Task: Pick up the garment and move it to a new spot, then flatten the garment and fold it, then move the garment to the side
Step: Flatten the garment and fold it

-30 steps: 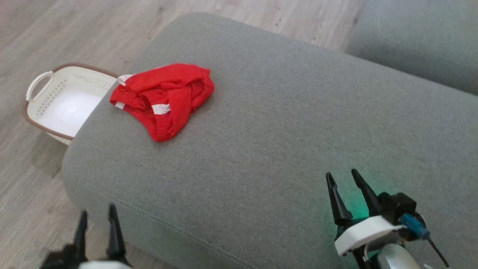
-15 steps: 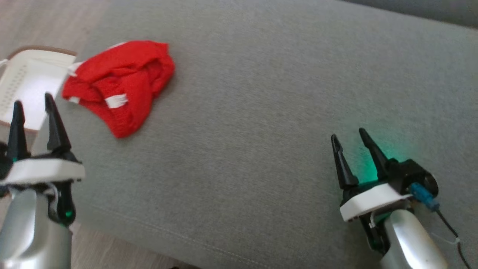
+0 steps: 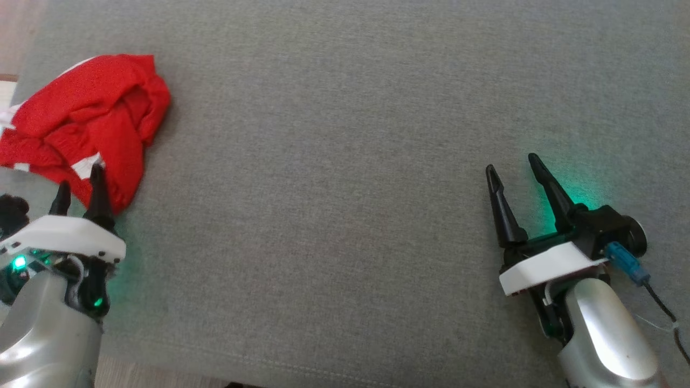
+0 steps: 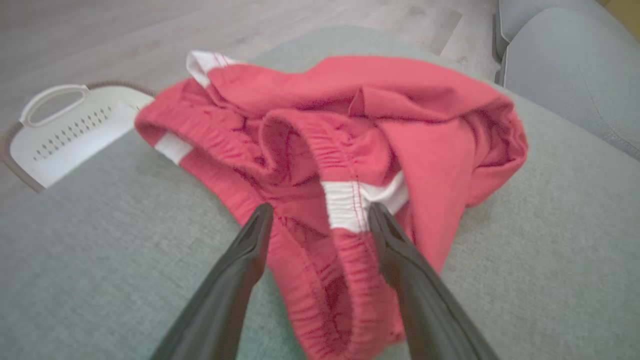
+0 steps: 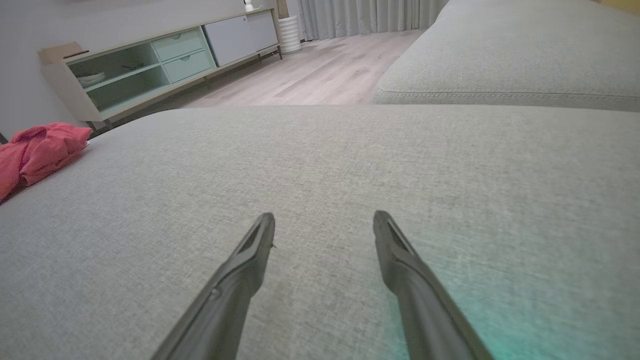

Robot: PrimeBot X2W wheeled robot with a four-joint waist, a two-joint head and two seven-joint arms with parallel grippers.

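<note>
Left gripper (image 4: pixel 320 212): fingers spread apart, nothing between the pads. The tips sit at the near edge of the garment, one on each side of a gathered waistband fold with a white stripe. Contact with the cloth cannot be confirmed.
Right gripper (image 3: pixel 512 164): fingers spread apart, empty, low over bare fabric at the right side of the cushion, well apart from the garment. A green glow falls on the fabric beside it.
Garment (image 3: pixel 91 113): red shorts with white stripes, crumpled in a heap, not flattened. It lies at the far left end of the cushion, close to the edge.
Cushion (image 3: pixel 345 134): grey woven seat surface, bearing the garment.
Basket (image 4: pixel 65 135): white, perforated, with a loop handle. It stands on the floor just beyond the cushion's left end.
Second cushion (image 5: pixel 500 50): grey, beyond a gap.
Cabinet (image 5: pixel 150 65): low, pale green shelves and drawers, against the far wall.
</note>
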